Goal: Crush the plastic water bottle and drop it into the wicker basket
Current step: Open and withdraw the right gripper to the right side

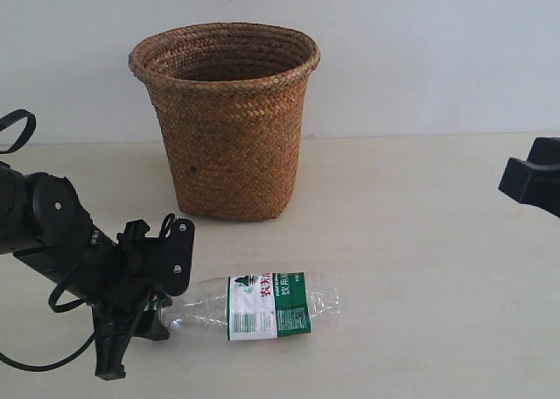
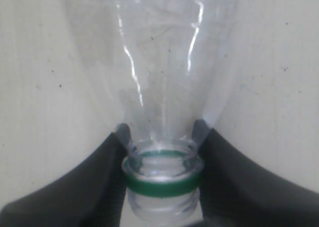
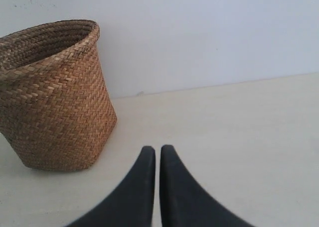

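the plastic water bottle [image 1: 267, 307] lies on its side on the bench [image 1: 420, 233], in front of the wicker basket [image 1: 229, 128] and apart from it, with its neck toward the left arm. the left hand [image 2: 160, 135] grips that neck, one finger on each side just above the green ring [image 2: 162, 184]. the basket stands upright. the right hand [image 3: 157, 150] sits well apart from the bottle, its fingers drawn almost together with only a slit between them, holding nothing.
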You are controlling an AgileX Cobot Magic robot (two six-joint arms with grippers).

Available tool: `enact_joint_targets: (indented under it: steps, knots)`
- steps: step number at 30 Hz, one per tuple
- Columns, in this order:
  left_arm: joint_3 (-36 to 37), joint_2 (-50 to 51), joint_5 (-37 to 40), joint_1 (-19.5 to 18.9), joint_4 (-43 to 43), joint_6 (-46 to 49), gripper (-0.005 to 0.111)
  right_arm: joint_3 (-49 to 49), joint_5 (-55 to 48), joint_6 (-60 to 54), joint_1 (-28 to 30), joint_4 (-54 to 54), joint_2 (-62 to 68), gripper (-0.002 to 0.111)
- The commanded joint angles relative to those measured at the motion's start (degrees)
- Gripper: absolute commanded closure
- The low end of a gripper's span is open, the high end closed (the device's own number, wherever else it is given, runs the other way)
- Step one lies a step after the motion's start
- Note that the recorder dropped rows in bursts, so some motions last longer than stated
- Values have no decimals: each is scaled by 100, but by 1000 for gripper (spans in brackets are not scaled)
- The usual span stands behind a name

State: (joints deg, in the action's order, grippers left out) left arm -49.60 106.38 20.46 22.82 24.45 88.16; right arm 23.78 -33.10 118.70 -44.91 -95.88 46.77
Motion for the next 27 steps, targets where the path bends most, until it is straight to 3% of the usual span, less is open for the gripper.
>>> enact_joint_targets:
  steps: [1,10,13,17,19,27]
  knots:
    - [19,18,35,-13,16,-32,103,-36,-70,31,31,45,-35,108]
    - [19,18,-71,-13,16,-53,103,-36,50,42,121,64,-276,108]
    - [19,18,-114,-13,16,-53,103,-36,1201,42,1261,76,-1563,108]
    - [19,8,-202,-13,16,-23,103,-36,1374,31,2789,76,-3375,108]
    - [19,8,-164,-13,16,-23,103,-36,1050,31,3119,76,-3857,108]
    - [19,8,-164,-13,16,-23,103,-36,774,31,3357,76,-4509,108]
